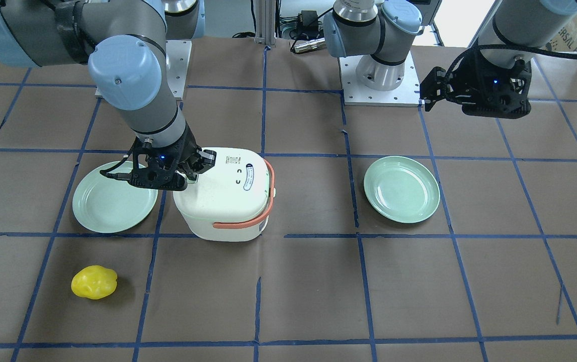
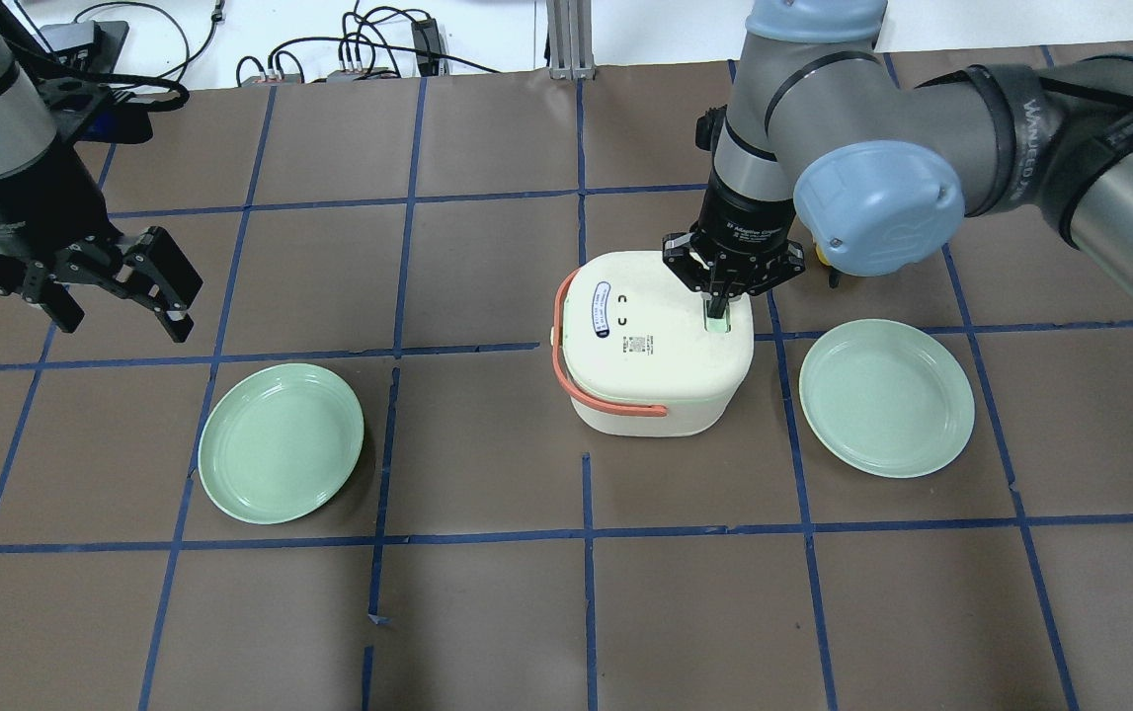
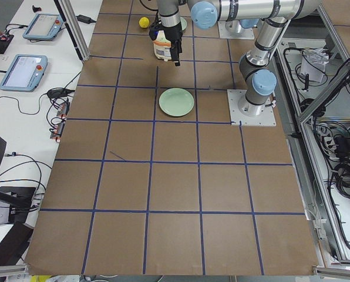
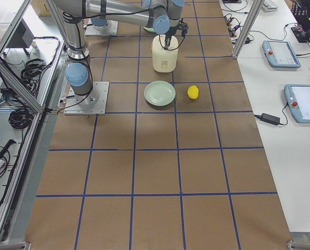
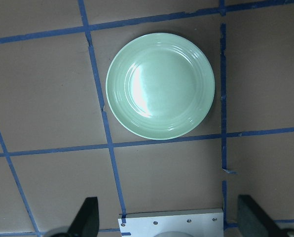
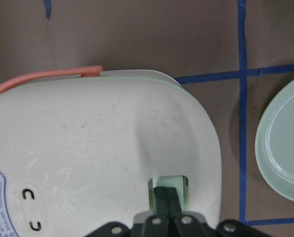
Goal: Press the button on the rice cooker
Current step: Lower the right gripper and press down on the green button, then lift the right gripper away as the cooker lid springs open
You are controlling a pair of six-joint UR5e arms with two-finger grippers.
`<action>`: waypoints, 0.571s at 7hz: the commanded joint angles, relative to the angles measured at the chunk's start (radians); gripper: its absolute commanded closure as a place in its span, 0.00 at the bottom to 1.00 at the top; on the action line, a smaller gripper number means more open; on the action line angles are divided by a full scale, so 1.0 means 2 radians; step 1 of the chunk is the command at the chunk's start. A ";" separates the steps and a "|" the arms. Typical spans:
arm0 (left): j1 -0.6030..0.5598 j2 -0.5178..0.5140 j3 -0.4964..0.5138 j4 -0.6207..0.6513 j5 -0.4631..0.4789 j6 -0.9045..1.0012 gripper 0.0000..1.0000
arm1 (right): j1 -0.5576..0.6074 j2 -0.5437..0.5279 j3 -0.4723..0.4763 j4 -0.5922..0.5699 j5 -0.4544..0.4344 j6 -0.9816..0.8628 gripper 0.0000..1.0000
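Fingers point(image 6: 167, 200) of our right hand point(image 2: 716, 308) are pressed together into a single narrow tip, pointing straight down and pinching nothing. That tip sits inside the pale green button point(image 6: 156, 191), a small recess at the right edge of the lid of the rice cooker point(image 2: 655, 355). From the wrist view the tip looks to be touching the button, but we cannot tell whether it is pushed in.

The cooker stands upright near the middle of the tabletop point(image 2: 487, 612), a little right of centre, with its orange handle point(image 2: 576, 380) folded down around the left side. A green plate point(image 2: 887, 395) lies just to the right of the cooker, apart from it. A second plate point(image 2: 280, 454) lies well to the left, and a yellow fruit-like object point(image 1: 94, 282) rests farther out on the right side.

Our left hand point(image 5: 169, 219) hangs spread wide above the left of the tabletop, holding nothing and well apart from the cooker.

We judge that we are at the press itself, with approach and alignment done. The next move calls for a short, firm push straight down, centred in the recess so the tip does not slip onto the lid or shove the cooker sideways, then a straight lift clear.
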 commanded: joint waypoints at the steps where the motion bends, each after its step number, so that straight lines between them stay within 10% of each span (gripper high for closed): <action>1: 0.000 0.000 0.000 0.000 0.000 0.000 0.00 | 0.003 -0.008 -0.016 0.007 -0.019 0.009 0.79; 3: 0.000 0.000 0.000 0.000 0.000 0.000 0.00 | 0.003 -0.015 -0.113 0.055 -0.069 0.017 0.00; 4: 0.000 0.000 0.000 0.000 0.000 0.000 0.00 | -0.005 -0.012 -0.166 0.118 -0.079 0.000 0.00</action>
